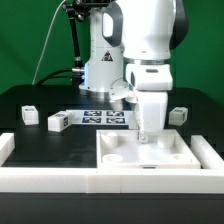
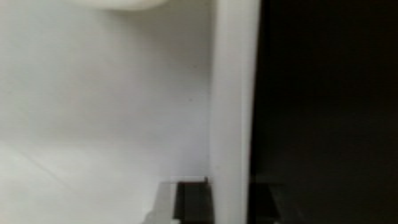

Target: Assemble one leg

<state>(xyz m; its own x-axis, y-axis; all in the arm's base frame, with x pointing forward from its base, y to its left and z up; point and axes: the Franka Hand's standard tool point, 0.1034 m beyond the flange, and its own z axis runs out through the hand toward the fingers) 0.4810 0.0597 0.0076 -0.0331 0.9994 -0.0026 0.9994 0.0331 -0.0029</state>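
Note:
Three small white legs with tags stand on the black table in the exterior view: one at the far left, one beside it, one at the right. None shows in the wrist view. My gripper points straight down at the far rim of the large white square panel. In the wrist view my gripper straddles the panel's raised rim. One dark finger is on the panel's inner side, the other is on the table side, and the rim fills the gap between them.
The marker board lies behind the panel, between the legs. A thick white fence runs along the front, with side walls at the exterior view's left and right. The robot base stands at the back.

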